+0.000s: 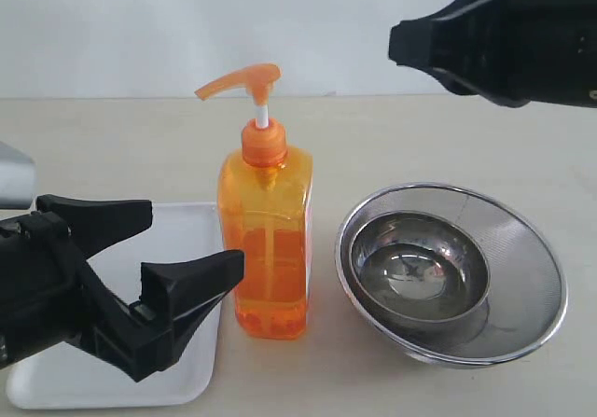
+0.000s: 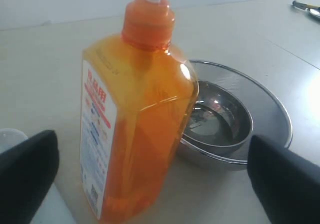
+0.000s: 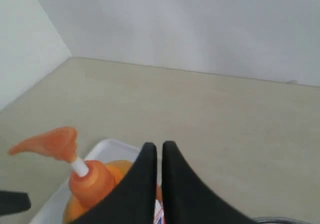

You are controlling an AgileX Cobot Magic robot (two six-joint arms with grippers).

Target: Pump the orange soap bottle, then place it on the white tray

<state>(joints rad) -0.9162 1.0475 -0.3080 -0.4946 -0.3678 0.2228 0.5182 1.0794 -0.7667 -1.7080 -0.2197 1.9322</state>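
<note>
The bottle was stood between tray, 9 o'clock, and bowl, 3 o'clock. The left claw was held wide and empty, seemingly to grasp it. The right claw, pinched together and empty, was poised above, on the bowl's side.

- The orange soap bottle, just ahead of the matt black left gripper, was glossy translucent plastic.
- The white tray under that gripper looked like smooth plastic.
- The bowl was shiny metal with a fine-mesh wall.
- The table was matt.

left gripper sits low with jaws spread wide, right gripper hangs up high, jaws pinched together
</note>
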